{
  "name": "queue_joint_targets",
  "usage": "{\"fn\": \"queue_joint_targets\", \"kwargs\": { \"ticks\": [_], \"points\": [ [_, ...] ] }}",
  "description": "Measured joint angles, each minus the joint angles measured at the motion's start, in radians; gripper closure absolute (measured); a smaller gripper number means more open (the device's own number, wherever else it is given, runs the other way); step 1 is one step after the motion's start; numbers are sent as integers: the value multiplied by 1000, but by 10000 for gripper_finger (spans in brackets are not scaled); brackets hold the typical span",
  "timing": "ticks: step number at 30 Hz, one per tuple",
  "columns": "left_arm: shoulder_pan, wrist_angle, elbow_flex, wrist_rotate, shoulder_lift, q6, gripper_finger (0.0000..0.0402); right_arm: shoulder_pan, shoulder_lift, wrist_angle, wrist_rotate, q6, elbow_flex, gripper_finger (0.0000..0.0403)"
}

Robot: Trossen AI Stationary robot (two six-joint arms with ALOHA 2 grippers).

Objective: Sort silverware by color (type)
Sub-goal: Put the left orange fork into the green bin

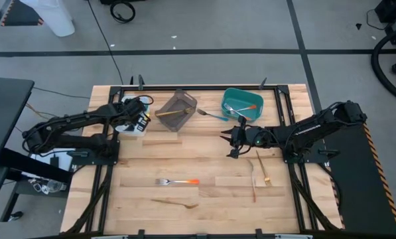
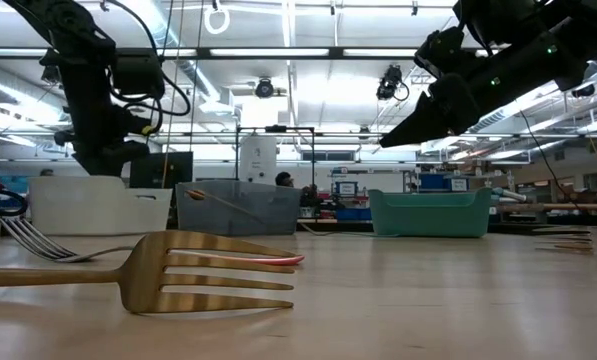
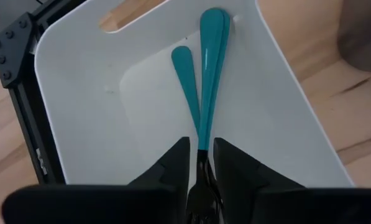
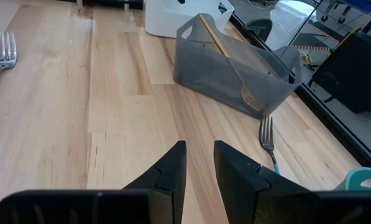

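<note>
Over the white bin at the worktop's far left, the left gripper hangs with a teal-handled utensil between its fingers, long axis pointing away; whether it grips or has let go, I cannot tell. A second teal utensil lies alongside. The right gripper hovers empty, jaws slightly parted, nearest the blue-handled fork.

Workshop room with a wooden table

Grey floor with dark tape lines lies around the table; black cables lie at 11 o'clock, and bright ceiling lights hang above far shelves.
</note>
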Motion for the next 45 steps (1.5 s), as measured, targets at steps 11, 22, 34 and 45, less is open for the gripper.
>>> {"fn": "queue_joint_targets", "kwargs": {
  "ticks": [11, 22, 34, 45],
  "points": [
    [0, 3, 0, 18, 0, 10, 338, 0, 0, 0, 0, 0, 0, 309],
    [0, 6, 8, 19, 1, 8, 338, 0, 0, 1, 0, 0, 0, 309],
    [-4, 6, 69, 19, 1, 58, 338, 0, 0, 1, 0, 3, 0, 309],
    [-57, -5, 118, 81, 1, 51, 337, 0, 0, 1, 0, 7, 0, 309]
  ]
}}
